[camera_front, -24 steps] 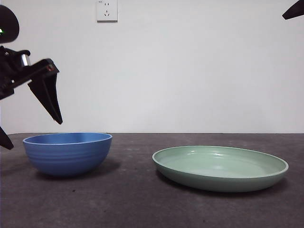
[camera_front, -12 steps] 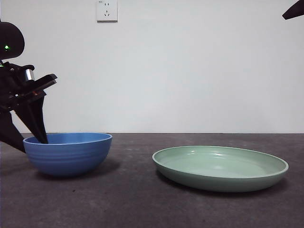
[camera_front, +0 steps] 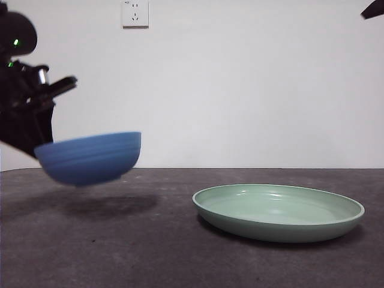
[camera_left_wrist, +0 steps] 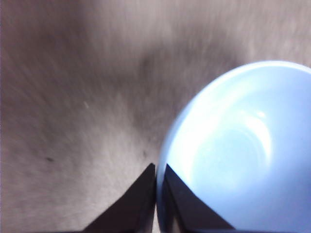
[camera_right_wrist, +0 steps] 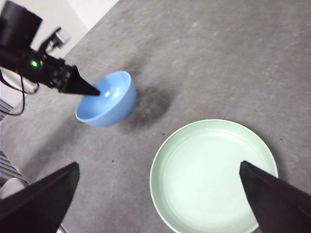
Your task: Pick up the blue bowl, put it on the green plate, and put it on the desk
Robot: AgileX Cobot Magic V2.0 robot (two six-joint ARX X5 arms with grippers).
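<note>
In the front view the blue bowl (camera_front: 90,157) hangs in the air at the left side of the frame, clear of the desk (camera_front: 180,240), with its shadow lying on the grey surface under it; the bowl is a little tilted, the rim higher on the side toward the middle of the picture. The left gripper (camera_left_wrist: 156,187) holds it by the rim: in the left wrist view its two black jaws are nearly together, with the thin wall of the bowl between them, one jaw inside and one outside. The green plate (camera_front: 279,211) rests flat on the desk at the right half of the front view, well apart from the bowl and with nothing on it. The right gripper (camera_right_wrist: 160,194) waits high above the plate with its jaws wide apart and nothing between them; in the front view it is only a black tip at the upper right corner. I judge that the first step, the lifting of the bowl, is in hand, and the placing on the plate is not yet done. The next move calls for carrying the bowl across toward the right of the frame until it is over the middle of the plate, keeping it high enough to pass the raised rim, then lowering it level before the jaws open.
</note>
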